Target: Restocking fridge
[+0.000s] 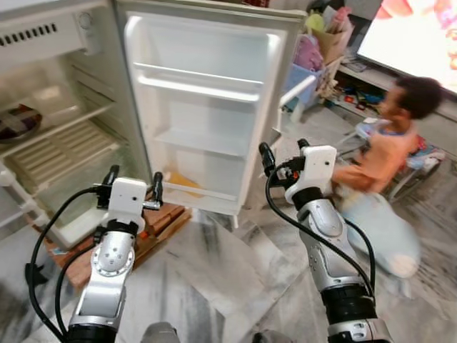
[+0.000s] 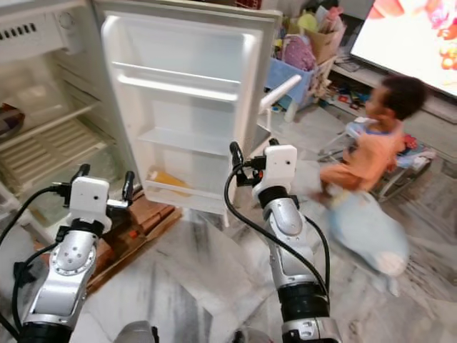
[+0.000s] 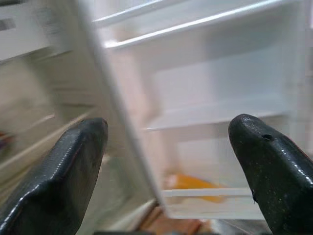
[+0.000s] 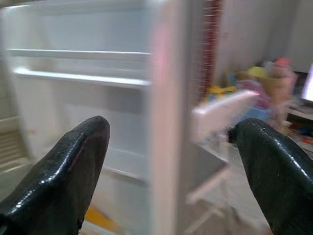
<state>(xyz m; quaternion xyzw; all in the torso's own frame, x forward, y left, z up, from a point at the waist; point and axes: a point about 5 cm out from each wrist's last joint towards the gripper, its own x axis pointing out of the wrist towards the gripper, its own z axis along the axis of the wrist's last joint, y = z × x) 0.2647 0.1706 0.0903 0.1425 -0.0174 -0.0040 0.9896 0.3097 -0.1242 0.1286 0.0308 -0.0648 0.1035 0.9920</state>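
Observation:
A small white fridge [image 1: 64, 107] stands open ahead on the left, its door [image 1: 207, 107] swung wide toward me. The door shelves are bare except for a yellow packet [image 1: 182, 184] in the bottom one. A dark bowl [image 1: 18, 123] sits on an inner wire shelf. My left gripper [image 1: 133, 186] is raised in front of the fridge's lower part, open and holding nothing. My right gripper [image 1: 284, 153] is open too, held up near the door's outer edge, with nothing between its fingers [image 4: 73, 166].
A child [image 1: 389, 143] in an orange top is moving about to the right, close to my right arm. Wooden boards [image 1: 153, 225] lie under the fridge. A television [image 1: 421, 36] and cluttered toys and bags [image 1: 321, 43] stand at the back right.

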